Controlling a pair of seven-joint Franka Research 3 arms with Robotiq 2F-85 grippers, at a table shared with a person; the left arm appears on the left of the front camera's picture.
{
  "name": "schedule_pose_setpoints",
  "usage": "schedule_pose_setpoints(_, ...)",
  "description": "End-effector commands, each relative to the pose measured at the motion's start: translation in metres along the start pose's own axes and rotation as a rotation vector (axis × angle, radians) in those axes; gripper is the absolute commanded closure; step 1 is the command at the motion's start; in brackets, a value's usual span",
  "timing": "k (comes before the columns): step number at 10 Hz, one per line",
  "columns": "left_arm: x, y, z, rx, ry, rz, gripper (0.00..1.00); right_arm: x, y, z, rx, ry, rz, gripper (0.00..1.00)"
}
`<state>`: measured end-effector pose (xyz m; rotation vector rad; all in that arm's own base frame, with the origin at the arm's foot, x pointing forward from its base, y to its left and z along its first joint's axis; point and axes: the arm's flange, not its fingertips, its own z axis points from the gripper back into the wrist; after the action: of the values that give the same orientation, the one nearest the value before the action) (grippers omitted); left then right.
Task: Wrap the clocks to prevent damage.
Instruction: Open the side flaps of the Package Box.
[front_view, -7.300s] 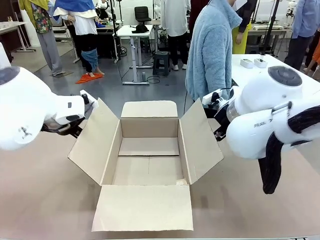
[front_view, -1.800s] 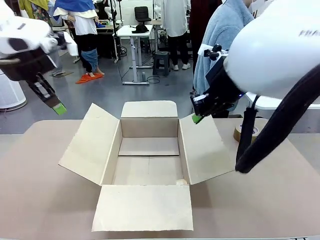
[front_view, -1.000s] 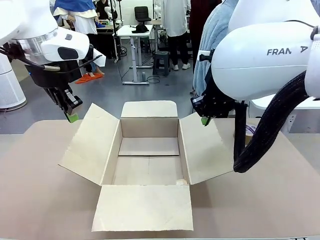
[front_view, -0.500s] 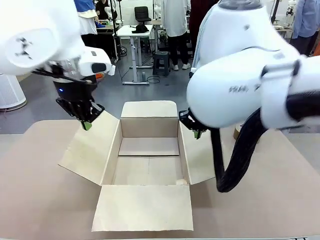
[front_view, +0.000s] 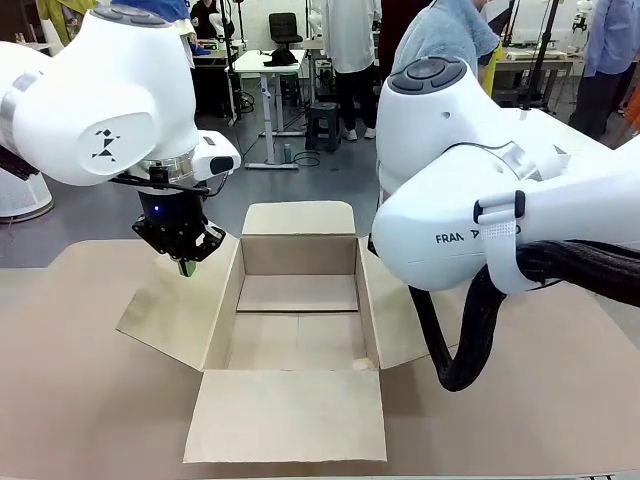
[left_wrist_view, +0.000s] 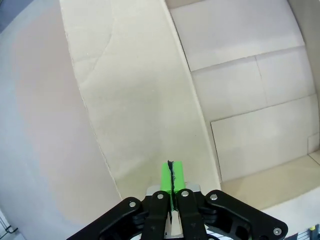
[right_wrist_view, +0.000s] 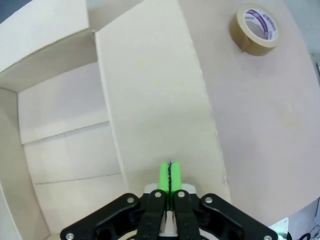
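Note:
No clocks are in view. An open cardboard box (front_view: 298, 256) sits mid-table with its four flaps spread and nothing inside. My left gripper (front_view: 186, 266) is shut and empty, hanging just above the box's left flap (front_view: 180, 300). In the left wrist view that gripper (left_wrist_view: 171, 175) has its green pads pressed together over the same flap (left_wrist_view: 135, 100). My right gripper (right_wrist_view: 170, 176) is also shut and empty, poised over the right flap (right_wrist_view: 155, 95). The bulky right arm (front_view: 480, 200) covers that side in the front view.
A roll of brown packing tape (right_wrist_view: 256, 29) lies on the table to the right of the box. A person in a light blue fleece (front_view: 445, 30) stands at the far side behind the right arm. Bare tan tabletop (front_view: 80, 400) surrounds the box.
Both arms have come up and inward toward the box. The left gripper moved right and higher over the left flap. The right arm swung across, hiding its gripper in the front view.

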<state>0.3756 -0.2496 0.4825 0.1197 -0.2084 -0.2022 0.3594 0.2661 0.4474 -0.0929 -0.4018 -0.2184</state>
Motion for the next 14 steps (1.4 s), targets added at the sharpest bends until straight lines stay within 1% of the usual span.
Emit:
schedule_pose_setpoints(1, 0.006, 0.009, -0.019, 0.007, -0.009, 0.047, 1.00, 0.002, 0.005, -0.024, -0.007, 0.020, -0.031, 0.99)
schedule_pose_setpoints(3, 0.006, 0.021, -0.036, 0.006, -0.001, 0.081, 1.00, 0.001, 0.001, -0.046, 0.013, 0.087, -0.027, 0.99)
schedule_pose_setpoints(4, 0.006, 0.027, -0.045, 0.012, -0.003, 0.097, 1.00, -0.002, -0.002, -0.057, 0.002, 0.104, -0.028, 0.99)
schedule_pose_setpoints(6, 0.005, 0.034, -0.064, 0.010, 0.010, 0.125, 1.00, -0.006, -0.006, -0.074, -0.025, 0.116, -0.047, 0.99)
schedule_pose_setpoints(8, 0.001, 0.031, -0.086, -0.030, 0.046, 0.112, 1.00, -0.009, -0.010, -0.088, -0.021, 0.129, -0.057, 0.99)
schedule_pose_setpoints(11, -0.001, 0.024, -0.106, -0.086, 0.101, 0.104, 1.00, -0.012, -0.005, -0.087, -0.006, 0.120, -0.046, 0.99)
schedule_pose_setpoints(13, -0.003, 0.025, -0.103, -0.123, 0.075, 0.150, 1.00, -0.015, -0.006, -0.081, 0.004, 0.111, -0.037, 0.99)
schedule_pose_setpoints(14, -0.005, 0.029, -0.094, -0.141, 0.044, 0.165, 1.00, -0.013, -0.007, -0.077, -0.002, 0.121, -0.012, 0.99)
